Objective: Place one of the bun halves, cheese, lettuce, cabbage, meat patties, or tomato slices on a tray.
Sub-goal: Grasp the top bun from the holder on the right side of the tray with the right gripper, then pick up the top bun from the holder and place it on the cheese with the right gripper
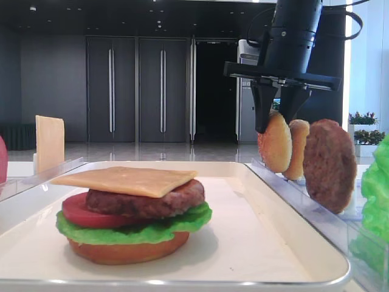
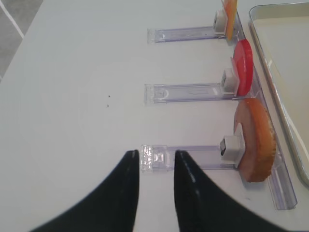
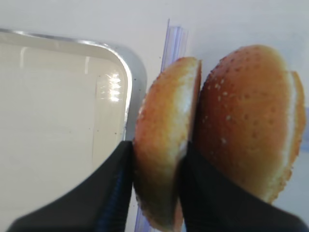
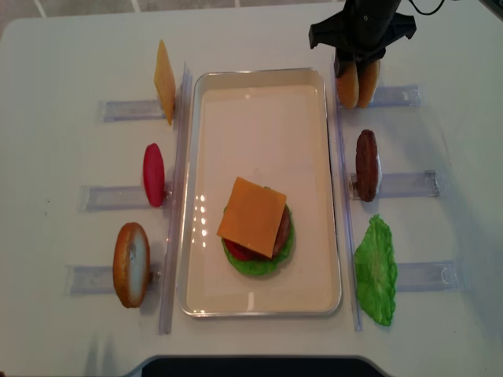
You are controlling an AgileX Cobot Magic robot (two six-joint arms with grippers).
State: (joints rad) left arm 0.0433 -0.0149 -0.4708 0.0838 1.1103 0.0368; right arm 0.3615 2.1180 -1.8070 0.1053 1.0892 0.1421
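My right gripper (image 3: 157, 193) (image 1: 278, 118) (image 4: 355, 71) is shut on a pale sesame bun top (image 3: 166, 135) (image 1: 275, 141) standing on edge in the back right rack, beside the tray's corner. A more orange bun (image 3: 246, 116) (image 4: 368, 82) leans against it. The white tray (image 4: 259, 94) (image 1: 292, 243) holds a stack: bun base, lettuce (image 1: 79, 231), tomato (image 1: 73, 210), patty (image 1: 146, 204) and cheese (image 1: 124, 179) (image 4: 251, 216) on top. My left gripper (image 2: 157, 162) is mostly shut over the bare table, nothing between its fingers. No cabbage is in view.
Clear racks flank the tray. On the right stand a patty (image 4: 366, 165) and a lettuce leaf (image 4: 376, 271). On the left stand a cheese slice (image 4: 164, 81), a tomato slice (image 4: 153, 174) (image 2: 243, 65) and a bun (image 4: 131, 263) (image 2: 258, 140).
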